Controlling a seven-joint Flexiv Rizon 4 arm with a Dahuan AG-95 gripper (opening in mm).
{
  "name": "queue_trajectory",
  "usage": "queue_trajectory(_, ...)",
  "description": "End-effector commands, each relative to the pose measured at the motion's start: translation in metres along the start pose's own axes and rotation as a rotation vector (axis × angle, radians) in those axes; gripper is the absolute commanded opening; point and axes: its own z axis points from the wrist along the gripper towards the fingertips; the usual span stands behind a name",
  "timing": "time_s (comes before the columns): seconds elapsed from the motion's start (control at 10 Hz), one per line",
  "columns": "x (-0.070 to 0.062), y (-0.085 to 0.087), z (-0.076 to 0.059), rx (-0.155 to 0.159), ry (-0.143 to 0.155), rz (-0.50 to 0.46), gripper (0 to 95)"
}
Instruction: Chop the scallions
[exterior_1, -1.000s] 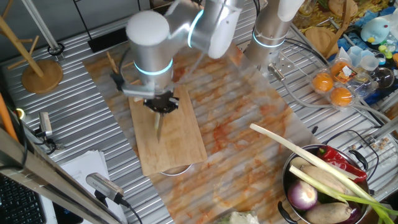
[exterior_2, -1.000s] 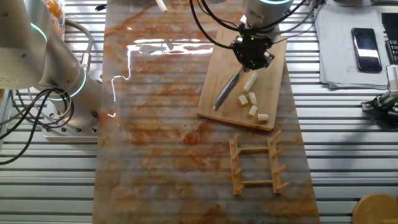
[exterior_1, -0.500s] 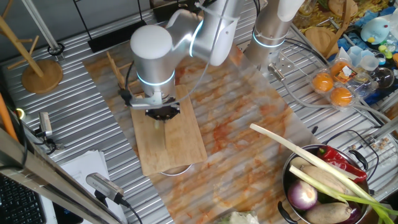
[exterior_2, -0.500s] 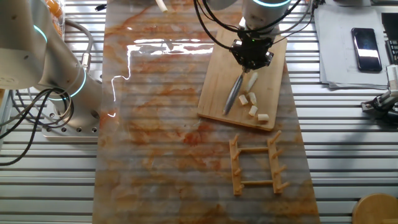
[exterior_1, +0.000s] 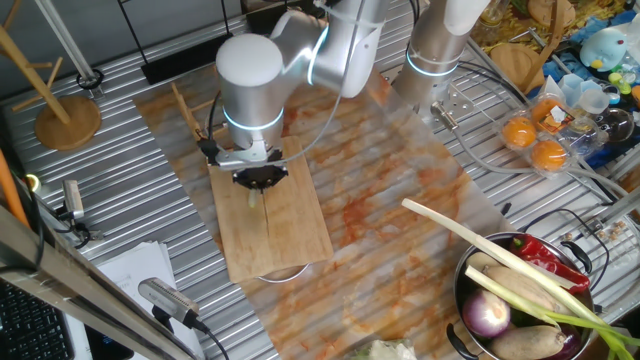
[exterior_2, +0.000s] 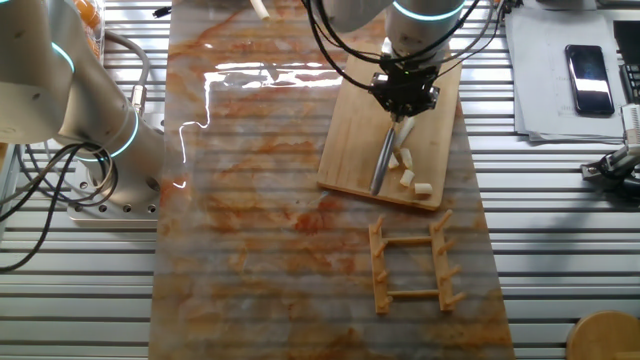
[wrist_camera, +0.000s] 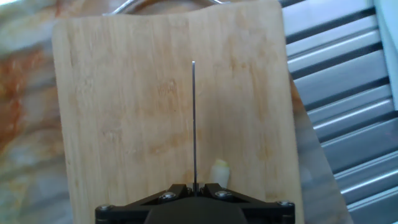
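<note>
Since a second ago the knife (exterior_2: 383, 160) has swung from a slant across the cutting board (exterior_2: 355, 140) to nearly in line with the board's long side, and the gripper (exterior_2: 404, 98) has shifted a little toward the board's far end, away from the wooden rack (exterior_2: 410, 267).

In the other fixed view the gripper is clamped on the knife's handle, blade pointing down the board toward the rack. In the hand view the blade (wrist_camera: 193, 121) shows edge-on as a thin dark line running up the middle of the board (wrist_camera: 124, 93), held between the two black fingers (wrist_camera: 168, 196).

The scallions (exterior_2: 408, 173) lie on the board as short, pale cream cylindrical chunks, cut ends flat. Three chunks sit just beside the blade on the side of the board's right edge, strung toward the corner nearest the rack; the last one (exterior_2: 423, 187) lies close to that edge. A longer uncut piece lies partly hidden under the gripper. The hand view shows one cream stub (wrist_camera: 219, 171) just right of the blade, near the fingers; whether it touches the blade cannot be told.
</note>
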Motion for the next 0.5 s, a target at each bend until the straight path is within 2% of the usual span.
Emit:
queue_trajectory(0.1,-0.0027,-0.0033,0.0012,-0.001,-0.002,-0.007,0.0)
queue_trajectory(0.3,-0.0057,-0.0041,0.0011,0.002,-0.009,-0.016,0.0)
queue_trajectory(0.4,-0.0077,-0.0047,0.0003,0.005,-0.006,-0.026,0.0)
queue_trajectory(0.5,-0.0109,-0.006,-0.0016,0.021,0.008,-0.049,0.0)
